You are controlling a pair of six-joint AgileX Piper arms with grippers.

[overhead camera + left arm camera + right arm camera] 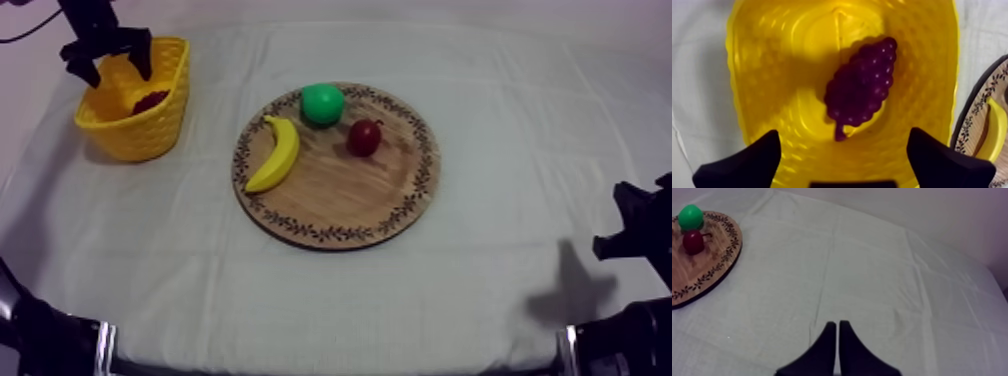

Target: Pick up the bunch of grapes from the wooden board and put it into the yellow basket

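The left arm reaches in from the far left corner, and the left gripper (pixel 117 70) hangs straight down over the mouth of the yellow basket (pixel 150 135). Its two black fingers (pixel 747 162) are spread wide with nothing between them, touching neither the basket nor the fruit. The bunch of grapes (pixel 862 85) lies loose on the basket floor below them, stem toward the gripper.

From above, the grapes are just a dark patch behind the basket's rim, while the left wrist camera looks down on the whole bunch.

The right arm sits low at the table's near right side. The right gripper (pixel 837 328) is closed to a narrow wedge over bare cloth, holding nothing.

On the wooden board (pixel 330 215), mid-table and well apart from the basket, are a banana (pixel 275 152), a green fruit (pixel 322 103) and a small red fruit (pixel 364 137).
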